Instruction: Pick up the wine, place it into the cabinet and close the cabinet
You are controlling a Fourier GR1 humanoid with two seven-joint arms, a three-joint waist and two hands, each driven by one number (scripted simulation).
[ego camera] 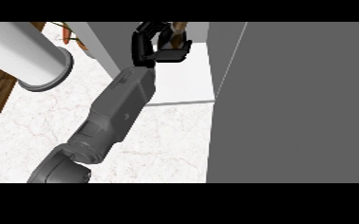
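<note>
At the table's [175, 142] left edge a dark wooden strip [5, 83] is showing. Just right of it a white cylinder [32, 52] is lying across the far left corner, its round rimmed end facing the near right. Beyond it some thin orange-brown stems [70, 34] are poking out, too small to identify.

The table's top is showing as white stone with faint reddish veins. A grey forearm [119, 109] is coming in from the near left corner and slanting away to the right, ending inside the cabinet's [105, 42] opening.

There the left hand [165, 53] is hanging over the far part of the cabinet's white floor [186, 78]. Its black fingers [142, 40] are curling round the wine [181, 28], which is sitting inside the opening. The hand is hiding most of the wine. Only a short brown piece is sticking out above it, with its long axis running away from the viewer and tipping slightly right at the far end. Which end is pointing away is not clear, nor whether the wine is touching the floor. No label or writing is showing on it.

At the right the cabinet's grey door [288, 104] is standing open, covering the table's whole right side.
</note>
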